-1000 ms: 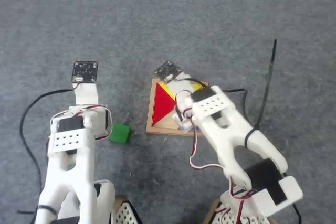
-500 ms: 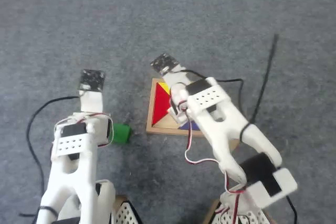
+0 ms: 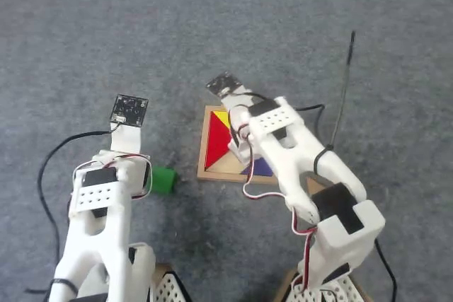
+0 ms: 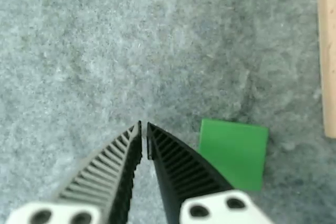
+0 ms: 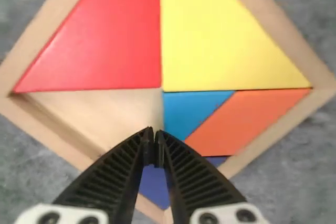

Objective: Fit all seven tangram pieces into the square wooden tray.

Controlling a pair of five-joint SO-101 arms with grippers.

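Grey surface (image 3: 106, 47), with the tray (image 3: 219, 174) near its middle. Inside it, the red triangle (image 5: 105, 40) and yellow triangle (image 5: 215, 40) sit edge to edge, then the orange piece (image 5: 247, 114), blue piece (image 5: 189, 111) and purple piece (image 3: 260, 167). One wedge is bare wood. The right fingers (image 5: 118, 169) hover where that wedge meets blue, clenched on nothing. The green piece (image 4: 233, 150) lies outside the tray, just beside the left fingers (image 4: 113, 166), which are clenched and empty too.
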